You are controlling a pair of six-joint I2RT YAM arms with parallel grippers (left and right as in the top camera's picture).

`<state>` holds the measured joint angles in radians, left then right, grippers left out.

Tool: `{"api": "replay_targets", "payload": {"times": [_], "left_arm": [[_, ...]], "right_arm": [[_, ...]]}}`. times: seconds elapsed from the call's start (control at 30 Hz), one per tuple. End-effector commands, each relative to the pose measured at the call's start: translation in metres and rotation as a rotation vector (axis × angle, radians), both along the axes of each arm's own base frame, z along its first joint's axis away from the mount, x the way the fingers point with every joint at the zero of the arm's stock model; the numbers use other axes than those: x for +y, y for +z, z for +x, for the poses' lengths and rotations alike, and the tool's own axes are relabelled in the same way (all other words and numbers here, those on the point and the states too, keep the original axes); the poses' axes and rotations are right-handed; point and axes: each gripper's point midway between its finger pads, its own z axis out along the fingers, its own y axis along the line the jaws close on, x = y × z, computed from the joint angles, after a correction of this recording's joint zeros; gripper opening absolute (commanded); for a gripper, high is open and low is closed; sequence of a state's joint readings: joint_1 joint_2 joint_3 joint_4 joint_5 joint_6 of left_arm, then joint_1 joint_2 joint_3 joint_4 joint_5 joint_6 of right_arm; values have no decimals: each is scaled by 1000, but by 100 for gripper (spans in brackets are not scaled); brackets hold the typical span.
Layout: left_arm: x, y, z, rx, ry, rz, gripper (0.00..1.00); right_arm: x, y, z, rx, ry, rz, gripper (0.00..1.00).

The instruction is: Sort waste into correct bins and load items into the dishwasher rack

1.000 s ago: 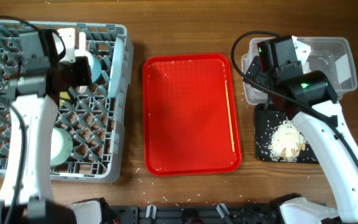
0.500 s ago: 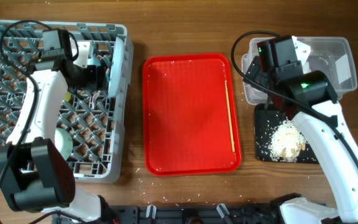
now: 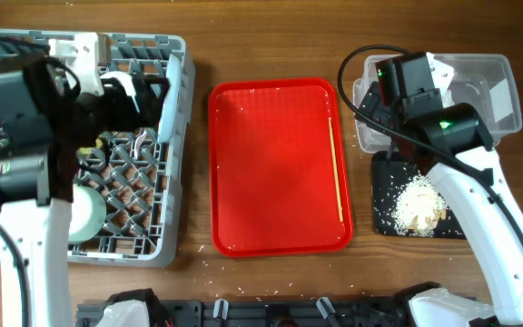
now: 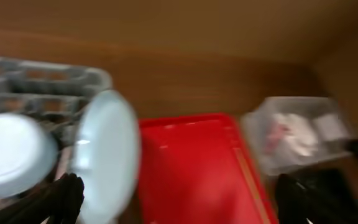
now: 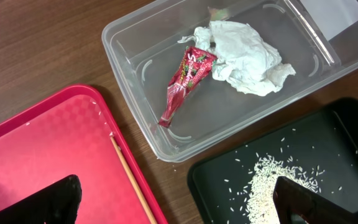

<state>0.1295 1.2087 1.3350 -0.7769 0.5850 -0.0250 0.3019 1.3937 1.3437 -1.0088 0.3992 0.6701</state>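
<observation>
Round pale blue plate (image 4: 107,155) stands on edge in the dishwasher rack (image 4: 42,68), just beside one finger of the left pincer (image 4: 179,186), which is spread wide and grips nothing. Beyond lies the red tray (image 4: 191,168). The right pincer (image 5: 176,183), likewise released, hangs above the clear tub (image 5: 124,87) rim.

Count, left to right.

- Grey rack (image 3: 139,204): one.
- Bowls in it: two, a near bowl (image 3: 87,216) and a far bowl (image 4: 11,155).
- Round plate (image 4: 107,155), standing on edge: one.
- Red tray (image 3: 271,163): one, with one wooden chopstick (image 3: 337,168) that we can make out.
- Clear tub (image 5: 229,115): one, holding one red wrapper (image 5: 185,81) and one crumpled tissue (image 5: 244,56).
- Black tray (image 5: 347,143): one, with one rice heap (image 3: 420,207). We cannot count the loose grains.
</observation>
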Motion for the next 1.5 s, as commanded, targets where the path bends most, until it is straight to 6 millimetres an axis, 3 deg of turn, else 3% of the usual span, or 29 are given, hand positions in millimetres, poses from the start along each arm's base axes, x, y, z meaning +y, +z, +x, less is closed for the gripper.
{"api": "replay_targets", "payload": {"times": [0.0, 0.07, 0.17, 0.23, 0.3, 0.4, 0.5, 0.63, 0.67, 0.73, 0.83, 0.87, 0.97, 1.0, 1.07, 1.1, 1.13, 1.27, 1.33, 1.4, 1.47], "left_arm": [[-54, 10, -19, 56, -206, -180, 100], [-84, -8, -21, 154, -266, -212, 100], [-141, -52, -21, 323, -368, -200, 100], [-168, -103, -13, 452, -318, -105, 100], [-171, -132, -6, 512, -230, -34, 100], [-163, -140, 1, 505, -155, 23, 100], [-145, -132, 7, 465, -84, 66, 100], [-91, -82, 8, 355, 76, 80, 100], [-73, -63, 5, 318, 121, 63, 100], [-15, -16, -8, 205, 284, -4, 100], [65, 19, -37, 132, 584, -120, 100], [95, 24, -55, 117, 700, -138, 100], [130, 15, -87, 169, 860, -147, 100], [137, 9, -95, 200, 898, -150, 100], [148, 2, -102, 235, 947, -152, 100], [151, 0, -101, 244, 954, -154, 100], [152, -3, -100, 254, 954, -154, 100], [153, -16, -97, 318, 956, -156, 100], [155, -23, -93, 350, 957, -157, 100], [157, -27, -91, 365, 957, -157, 100], [158, -30, -89, 378, 957, -157, 100]], "right_arm": [[2, 7, 2, -22, -7, 18, 100], [2, 7, 2, -22, -7, 17, 100], [2, 7, 2, -22, -7, 17, 100], [1, 7, 2, -22, -7, 17, 100], [2, 7, 2, -22, -7, 17, 100], [1, 7, 2, -21, -7, 17, 100], [2, 6, 2, -20, -5, 20, 99], [2, 6, 2, -19, -5, 19, 100], [2, 6, 2, -20, -7, 20, 100], [2, 6, 2, -19, -6, 19, 100], [2, 6, 2, -20, -7, 20, 100], [2, 6, 2, -20, -7, 20, 100], [17, 12, 15, -72, 26, 97, 100], [30, 13, 19, -80, 68, 161, 100], [83, 14, 18, -49, 332, 337, 100], [109, 7, 12, -12, 488, 391, 100], [119, -3, 7, 22, 550, 394, 100], [116, -100, -23, 315, 578, 216, 99], [101, -149, -32, 456, 533, 124, 70], [94, -173, -33, 523, 512, 82, 67], [95, -197, -35, 584, 507, 80, 50]]}}
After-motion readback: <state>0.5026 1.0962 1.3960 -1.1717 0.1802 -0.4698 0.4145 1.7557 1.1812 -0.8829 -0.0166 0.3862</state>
